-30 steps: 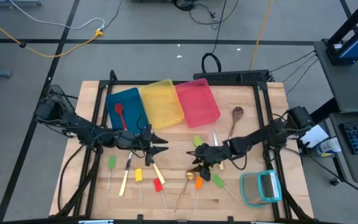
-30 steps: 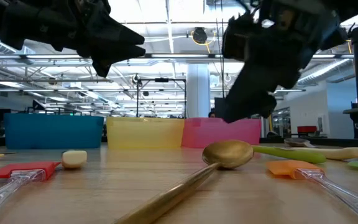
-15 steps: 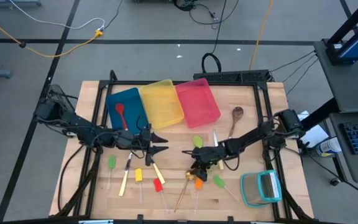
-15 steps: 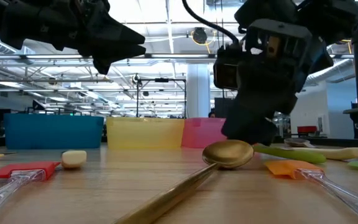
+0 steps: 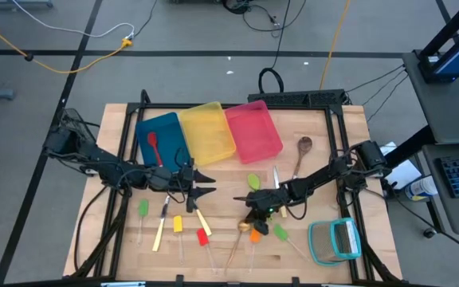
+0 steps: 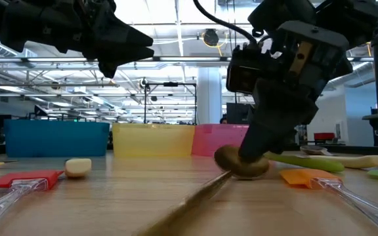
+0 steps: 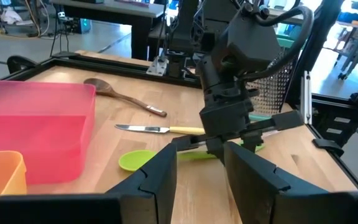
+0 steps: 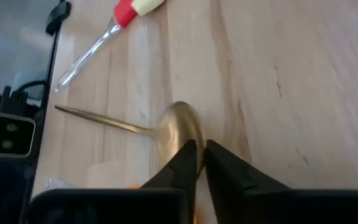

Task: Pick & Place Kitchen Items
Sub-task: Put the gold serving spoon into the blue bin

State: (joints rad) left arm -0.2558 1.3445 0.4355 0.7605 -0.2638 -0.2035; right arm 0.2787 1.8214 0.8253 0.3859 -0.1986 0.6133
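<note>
A gold spoon [image 5: 237,241] lies near the table's near edge, its bowl [image 8: 180,124] toward the far side. My right gripper [image 5: 250,217] is down on that bowl and shut on it. An orange-headed stick [image 5: 255,236] and a green-headed stick [image 5: 280,233] lie beside it. A green spoon [image 5: 253,182], a yellow-handled knife [image 5: 276,177] and a brown spoon [image 5: 303,147] lie farther back. A red spoon [image 5: 154,143] rests in the blue bin [image 5: 170,127]. My left gripper [image 5: 208,186] hovers open left of centre, with nothing between its fingers. My right gripper has the gold spoon by the rim of its bowl [image 8: 188,142], at the end away from the handle, pinched between the two fingertips [image 8: 219,158]. The fingers slant down from the table's right. The bowl [image 6: 235,162] still rests on the wood, and the handle lies flat.
The yellow bin [image 5: 207,131] and pink bin [image 5: 253,130] stand beside the blue one at the back. A teal-framed square object [image 5: 335,241] sits at the near right. More utensils lie near left: a green stick [image 5: 143,209], a knife [image 5: 160,231], a red-headed stick [image 5: 203,237].
My right gripper has gone down and slightly toward the table's near edge, onto the gold spoon's bowl, and its fingers have closed there. The spoon stays on the table.
</note>
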